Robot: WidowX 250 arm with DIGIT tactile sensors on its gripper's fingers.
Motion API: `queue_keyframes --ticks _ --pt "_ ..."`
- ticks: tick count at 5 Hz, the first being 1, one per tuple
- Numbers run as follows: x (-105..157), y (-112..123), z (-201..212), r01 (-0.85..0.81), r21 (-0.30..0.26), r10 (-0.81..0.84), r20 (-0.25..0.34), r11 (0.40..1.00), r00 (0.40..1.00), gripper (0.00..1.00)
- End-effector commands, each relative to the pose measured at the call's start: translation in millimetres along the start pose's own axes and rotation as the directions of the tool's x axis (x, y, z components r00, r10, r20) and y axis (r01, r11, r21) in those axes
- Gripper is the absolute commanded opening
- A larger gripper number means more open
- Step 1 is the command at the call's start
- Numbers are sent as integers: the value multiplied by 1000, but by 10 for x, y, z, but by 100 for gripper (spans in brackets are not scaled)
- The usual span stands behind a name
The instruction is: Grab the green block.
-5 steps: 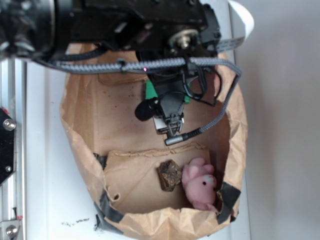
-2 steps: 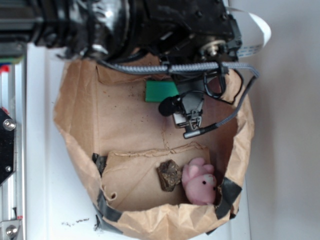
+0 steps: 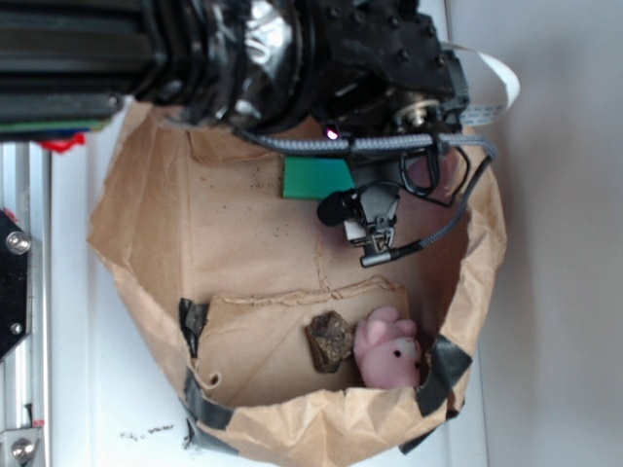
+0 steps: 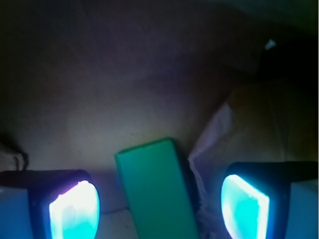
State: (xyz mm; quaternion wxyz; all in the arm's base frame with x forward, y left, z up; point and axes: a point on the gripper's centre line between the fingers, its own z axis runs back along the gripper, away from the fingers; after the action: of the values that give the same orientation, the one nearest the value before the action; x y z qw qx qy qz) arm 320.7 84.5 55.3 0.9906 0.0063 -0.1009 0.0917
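Observation:
The green block (image 3: 316, 178) lies flat on the floor of a brown paper bag (image 3: 243, 233), partly under my arm in the exterior view. In the wrist view the green block (image 4: 157, 189) lies lengthwise between my two glowing fingers, with a gap on each side. My gripper (image 4: 159, 206) is open and straddles the block without touching it. In the exterior view the gripper itself is visible just right of the block.
A small brown rock-like piece (image 3: 330, 341) and a pink plush toy (image 3: 388, 352) lie at the bag's near end on a folded flap. The bag's crumpled walls (image 3: 477, 243) rise around the arm. A paper fold (image 4: 209, 149) lies close beside the block's right side.
The arm has shifted right and reached deeper into the bag, uncovering more of the green block. The bag's walls have spread wider. The rock piece and plush have not moved.

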Motion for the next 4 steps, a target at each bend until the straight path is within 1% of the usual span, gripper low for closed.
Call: queue_keyframes --ticks 1,2,3,4 --pt "-51 99 21 27 9 -27 49 1000 998 100" --pt "-44 174 79 46 -20 -45 29 999 999 100" --pt "10 203 101 42 -27 -42 15 999 999 100" --pt "0 209 105 46 -29 -46 18 998 999 100"
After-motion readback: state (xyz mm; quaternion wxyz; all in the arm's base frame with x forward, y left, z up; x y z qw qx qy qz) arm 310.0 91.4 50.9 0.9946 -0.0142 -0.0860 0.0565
